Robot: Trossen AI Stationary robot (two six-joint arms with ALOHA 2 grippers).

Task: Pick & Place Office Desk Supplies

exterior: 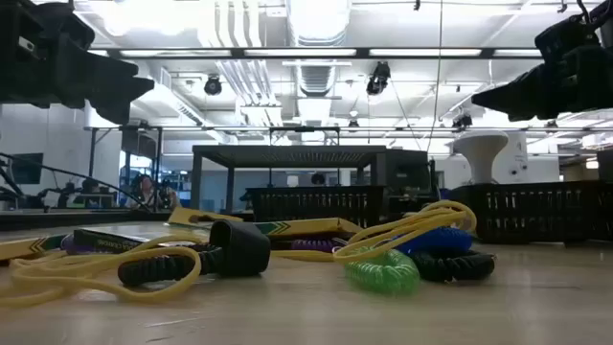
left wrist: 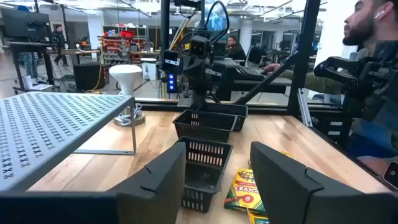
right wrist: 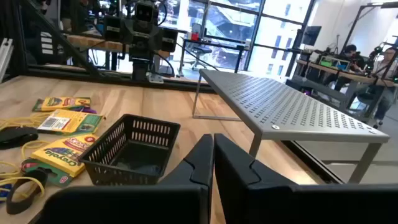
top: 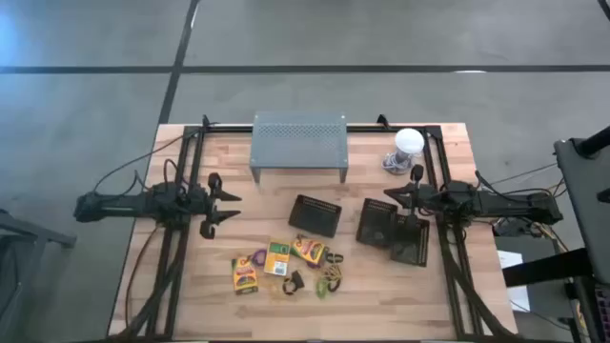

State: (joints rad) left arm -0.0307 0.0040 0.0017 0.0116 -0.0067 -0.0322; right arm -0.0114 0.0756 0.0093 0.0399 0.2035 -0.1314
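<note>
From overhead I see both arms parked over the table (top: 191, 286) at its 2 sides, well apart from the supplies; the left gripper (top: 232, 206) hangs at the left with its fingers (left wrist: 158, 180) part open and nothing between them; the right gripper (top: 393, 195) sits at the right, just beside 2 of the baskets, its fingers (right wrist: 199, 163) pressed together on nothing.

The supplies lie in a loose cluster on the front middle of the table, between the 2 arms; I count 3 crayon boxes (top: 278, 258), 1 at the left end (top: 245, 274), 1 in the middle and 1 tilted at the right (top: 310, 251); none is in a basket. Yellow rubber bands (exterior: 86, 268) and a green coiled band (exterior: 381, 270) sprawl just in front of the boxes; a black clip (exterior: 239, 248) rests among the bands, touching the yellow loops; I cannot tell how many clips there are in all.

3 black mesh baskets stand behind the cluster; 1 (top: 315, 214) near the middle, 2 more (top: 377, 221) (top: 412, 239) close together at the right, under the right arm. The shelf (top: 298, 141) stands at the back middle; the white bulb (top: 409, 143) sits at the back right corner. In the left wrist view a person (left wrist: 367, 81) sits beyond the table.
</note>
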